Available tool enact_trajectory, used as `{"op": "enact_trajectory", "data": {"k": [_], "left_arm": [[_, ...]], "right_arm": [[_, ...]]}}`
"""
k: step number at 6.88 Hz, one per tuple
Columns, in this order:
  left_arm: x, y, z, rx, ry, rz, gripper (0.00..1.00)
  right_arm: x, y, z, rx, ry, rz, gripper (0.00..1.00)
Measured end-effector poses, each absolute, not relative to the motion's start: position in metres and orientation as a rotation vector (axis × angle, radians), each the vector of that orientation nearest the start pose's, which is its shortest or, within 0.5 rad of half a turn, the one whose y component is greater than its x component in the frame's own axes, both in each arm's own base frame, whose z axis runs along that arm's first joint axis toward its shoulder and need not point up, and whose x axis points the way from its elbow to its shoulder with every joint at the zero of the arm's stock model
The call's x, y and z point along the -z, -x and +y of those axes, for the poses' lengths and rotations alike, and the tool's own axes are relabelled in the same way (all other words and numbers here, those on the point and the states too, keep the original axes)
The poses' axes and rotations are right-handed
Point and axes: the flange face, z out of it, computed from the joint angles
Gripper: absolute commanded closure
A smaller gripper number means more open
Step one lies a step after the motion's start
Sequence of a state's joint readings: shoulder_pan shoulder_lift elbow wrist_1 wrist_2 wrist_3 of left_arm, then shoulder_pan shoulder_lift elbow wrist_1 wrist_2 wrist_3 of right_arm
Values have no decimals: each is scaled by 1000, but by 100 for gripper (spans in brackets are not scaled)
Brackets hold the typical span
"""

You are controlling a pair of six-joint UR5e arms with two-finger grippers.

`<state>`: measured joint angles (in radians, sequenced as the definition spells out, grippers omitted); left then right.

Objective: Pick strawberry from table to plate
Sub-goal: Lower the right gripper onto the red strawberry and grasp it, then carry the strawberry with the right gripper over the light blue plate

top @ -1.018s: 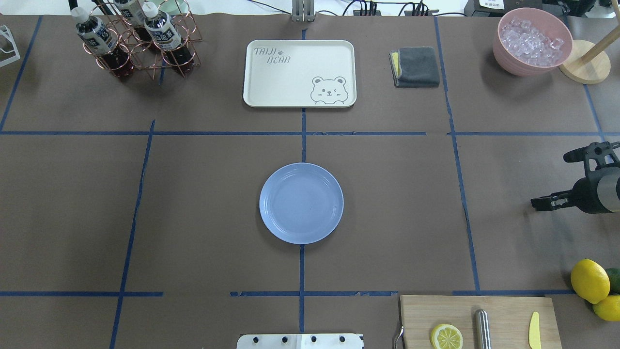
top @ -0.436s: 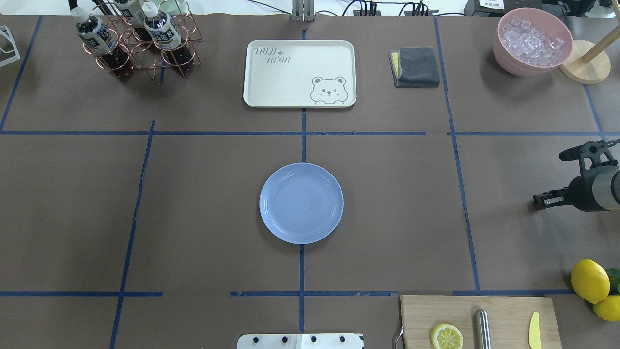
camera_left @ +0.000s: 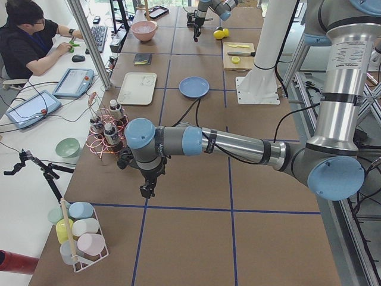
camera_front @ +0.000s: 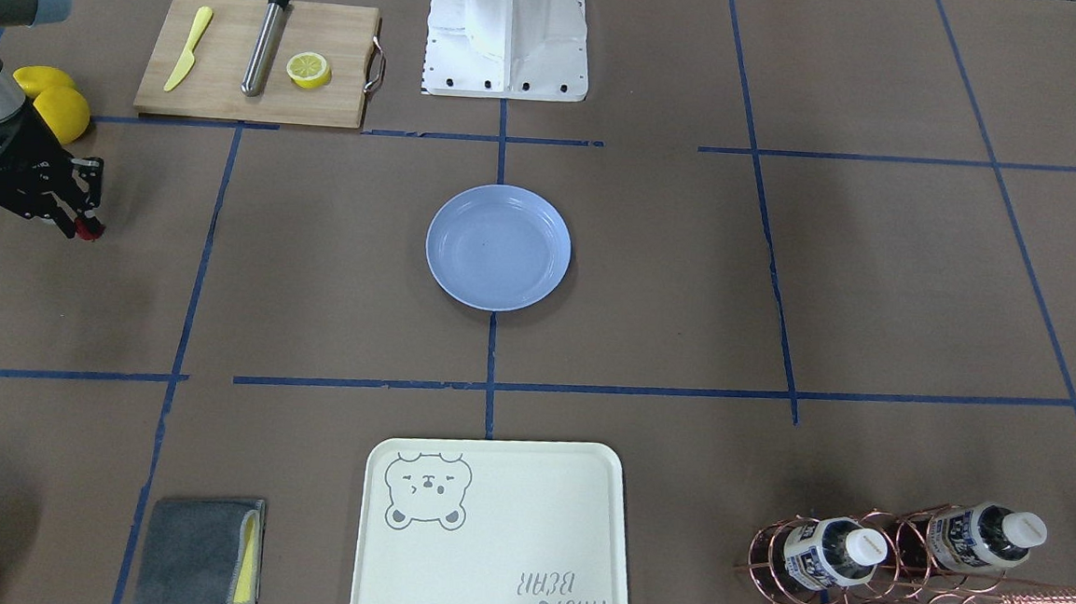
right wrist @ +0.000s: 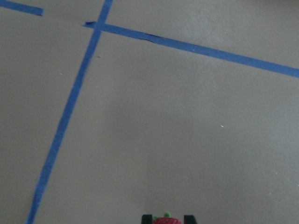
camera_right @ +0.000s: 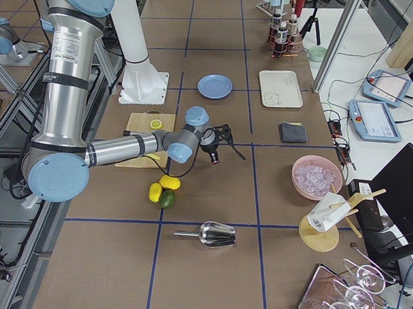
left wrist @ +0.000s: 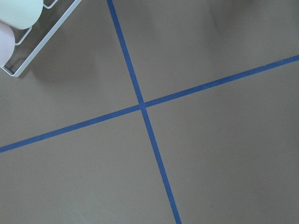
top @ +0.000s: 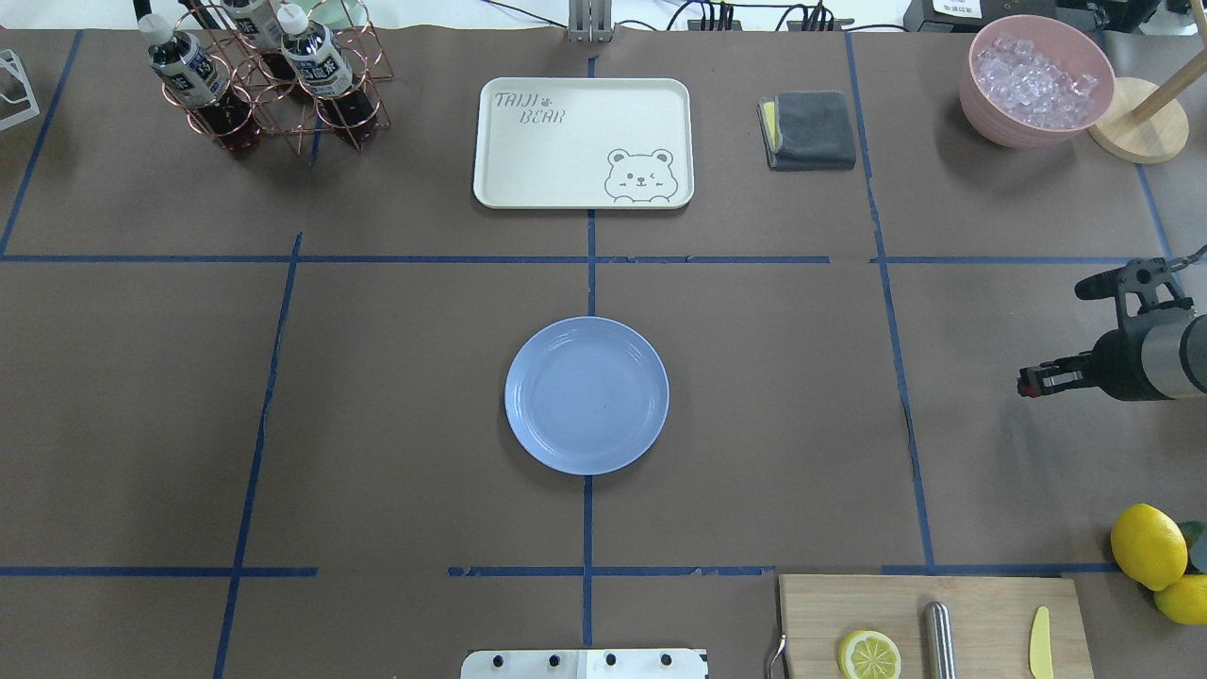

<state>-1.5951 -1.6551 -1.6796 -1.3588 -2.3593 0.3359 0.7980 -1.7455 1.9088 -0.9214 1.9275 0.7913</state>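
The strawberry point(right wrist: 167, 220) is a small red berry pinched at the tip of my right gripper point(top: 1030, 385), which is shut on it and held above the brown paper table point(top: 396, 424) near its right edge. In the front-facing view the strawberry point(camera_front: 86, 232) shows red at the end of the right gripper point(camera_front: 83, 224), far to the side of the plate. The blue-grey plate point(top: 586, 395) sits bare at the table's centre. My left gripper point(camera_left: 146, 189) shows only in the exterior left view, high over the table by the bottle rack; I cannot tell its state.
A cutting board point(top: 929, 622) with a lemon half, knife and steel rod lies at the front right, with lemons point(top: 1148, 545) beside it. At the back stand a cream bear tray point(top: 583, 141), a grey cloth point(top: 809, 129), a pink ice bowl point(top: 1035, 80) and a bottle rack point(top: 264, 85).
My right gripper's fingers have come together on the strawberry, and it has shifted a little toward the table's centre. The plate has not moved.
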Motion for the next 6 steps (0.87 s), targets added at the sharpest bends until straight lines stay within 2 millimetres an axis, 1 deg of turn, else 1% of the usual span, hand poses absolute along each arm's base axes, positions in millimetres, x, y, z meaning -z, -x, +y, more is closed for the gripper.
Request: {"op": "enact_trajectory", "data": {"k": [1,2,3,4,5,6], "left_arm": [[-583,75,-517,-288,-124,782,0],[-583,75,-517,-288,-124,782,0],[-583,75,-517,-287,-124,782,0],[-583,75,-517,-287,-124,782,0],[-582,75,-517,-288,-125,782,0],[-581,75,-517,-289,-127,781,0]], "right_arm": [[-455,265,-403,97,-315,-826,100],[-391,306,-417,61,-285,-849,100],[-329,352,-425,33,-253,-846,100],[-271,400,-427,1,-230,-830,100],[-223,446,-427,-39,-214,-825,100],[-192,486,-424,-75,-208,-821,100]]}}
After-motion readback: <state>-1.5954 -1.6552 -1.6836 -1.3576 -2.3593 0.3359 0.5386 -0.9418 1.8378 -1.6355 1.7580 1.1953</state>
